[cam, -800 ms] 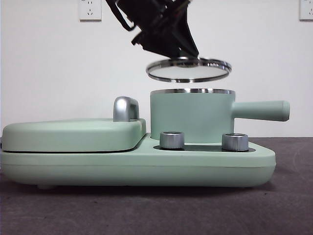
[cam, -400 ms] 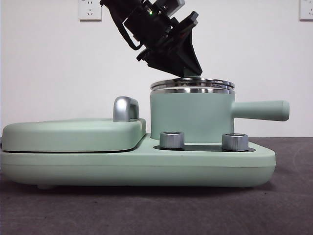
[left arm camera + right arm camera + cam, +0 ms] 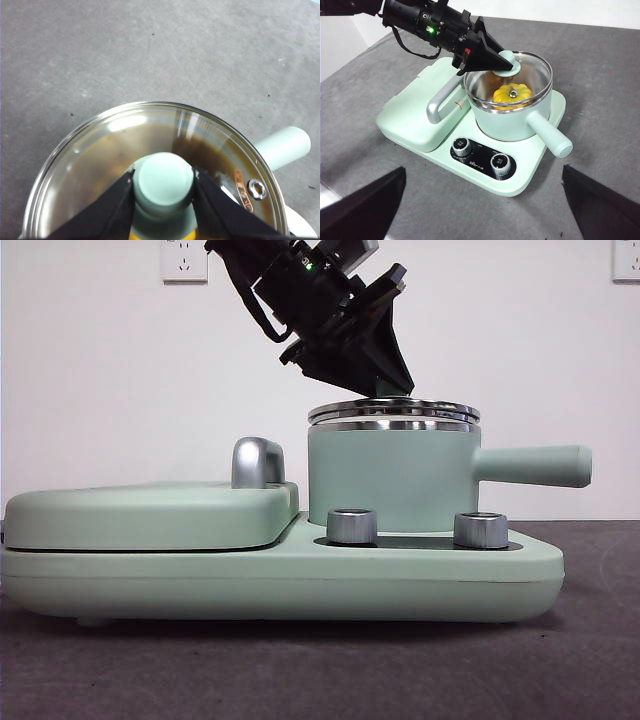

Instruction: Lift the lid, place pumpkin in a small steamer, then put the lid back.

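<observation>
The glass lid sits slightly tilted on the rim of the small steamer, a mint-green pot with its straight handle pointing right. My left gripper reaches down from the upper left. In the left wrist view its two jaws press on either side of the lid's mint-green knob, so the left gripper is shut on it. Through the glass, the right wrist view shows the yellow-orange pumpkin inside the steamer. My right gripper hangs open, well back from the appliance.
The steamer stands on a mint-green appliance base with two steel dials in front. To its left is the flat griddle cover with a chrome handle. Dark grey table surrounds the base.
One second ago the lid hung tilted above the pot. My left gripper lowered it onto the rim, and nothing has moved visibly in the last half second.
</observation>
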`<state>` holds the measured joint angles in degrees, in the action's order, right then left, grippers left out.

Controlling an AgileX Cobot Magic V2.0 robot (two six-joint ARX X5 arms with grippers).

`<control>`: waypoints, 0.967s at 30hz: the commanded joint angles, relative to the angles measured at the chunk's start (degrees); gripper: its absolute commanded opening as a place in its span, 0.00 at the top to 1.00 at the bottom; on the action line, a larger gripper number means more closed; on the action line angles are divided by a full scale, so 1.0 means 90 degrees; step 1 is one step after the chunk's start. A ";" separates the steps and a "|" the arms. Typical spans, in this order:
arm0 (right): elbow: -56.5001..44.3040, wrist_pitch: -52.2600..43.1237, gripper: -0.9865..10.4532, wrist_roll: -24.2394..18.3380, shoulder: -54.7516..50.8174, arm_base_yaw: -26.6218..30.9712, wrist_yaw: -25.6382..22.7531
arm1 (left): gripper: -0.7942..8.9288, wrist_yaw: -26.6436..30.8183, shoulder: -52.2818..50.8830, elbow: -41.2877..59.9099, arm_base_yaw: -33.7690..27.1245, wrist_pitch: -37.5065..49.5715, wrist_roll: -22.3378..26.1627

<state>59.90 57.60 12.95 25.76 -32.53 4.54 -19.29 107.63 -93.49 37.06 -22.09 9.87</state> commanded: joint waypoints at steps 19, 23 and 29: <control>0.0053 -0.0066 0.48 0.0338 0.0032 -0.0036 -0.0005 | 0.80 -0.0024 0.0335 -0.0199 0.0092 -0.0250 0.0857; 0.0053 -0.0066 0.48 0.0350 0.0032 -0.0036 -0.0005 | 0.80 -0.0024 0.0355 -0.0199 0.0092 -0.0415 0.0848; 0.0053 -0.0061 0.48 0.0347 0.0032 -0.0036 -0.0005 | 0.69 -0.0024 0.0338 -0.0328 0.0053 -0.0430 0.0634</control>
<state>59.90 57.60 15.46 25.76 -32.53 4.54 -19.57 108.68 -95.18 37.26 -25.21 16.19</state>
